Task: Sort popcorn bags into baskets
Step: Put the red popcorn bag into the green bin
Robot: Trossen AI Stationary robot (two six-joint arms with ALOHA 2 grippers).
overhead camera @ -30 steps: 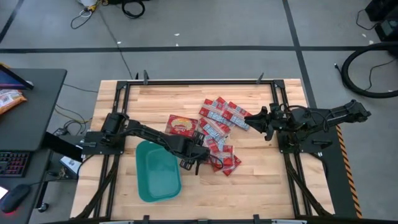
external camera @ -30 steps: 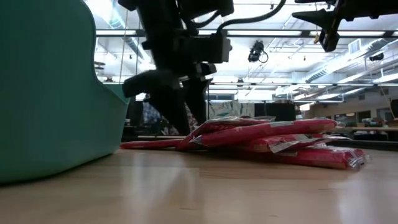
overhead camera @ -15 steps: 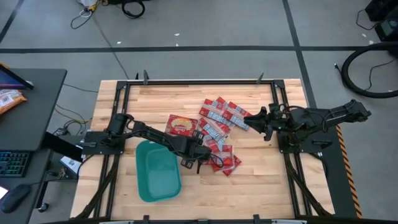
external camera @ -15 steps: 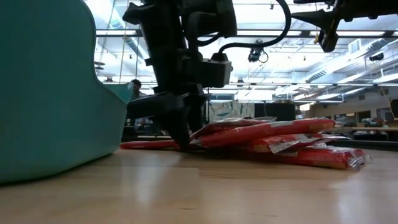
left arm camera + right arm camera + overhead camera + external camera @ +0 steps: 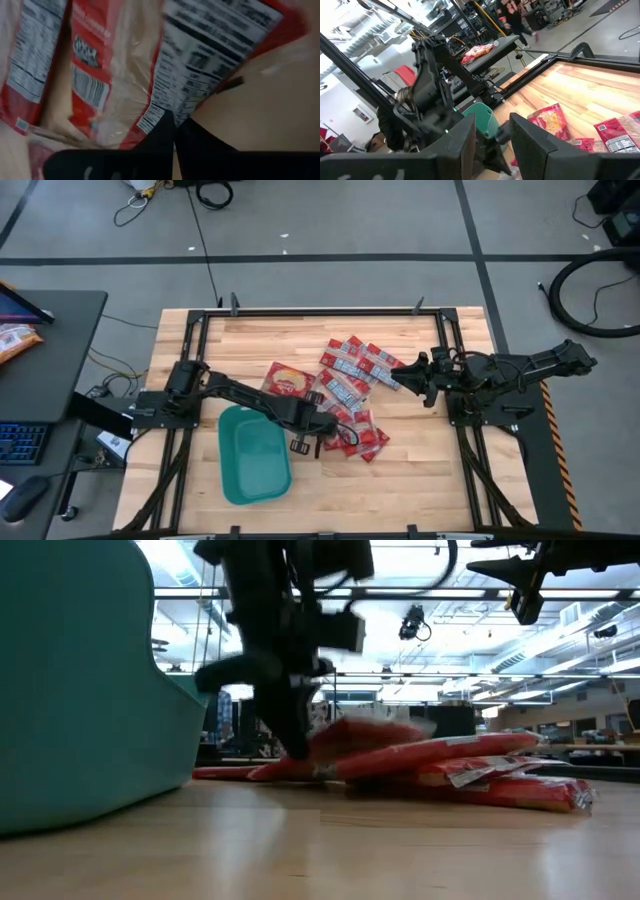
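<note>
The popcorn bags point(image 5: 348, 385) lie in a loose, overlapping heap a little to the 3 o'clock side of the table's middle, label panels up on most of them, with the larger squarish bag point(image 5: 288, 382) at the heap's 9 o'clock edge. They overlap so much that only the outer ones offer a free edge, which is probably why the left end effector point(image 5: 312, 442) has come in low at the heap's 7 o'clock corner. From table height one packet point(image 5: 350, 752) is tilted up where the dark fingers meet it, and the left wrist camera shows the two fingers pressed together on the corner of a packet, so I judge it clenched on that bag.

The teal basket point(image 5: 255, 455) sits just beside that end effector, toward 8 o'clock of the heap, with nothing inside that I can see. The carry to it looks short; its near wall is the thing to clear, and a neighbouring packet resting on the gripped one could drag along.

The right end effector point(image 5: 414, 375) hangs at the heap's 3 o'clock side, lifted off the table, fingers parted and holding nothing.
</note>
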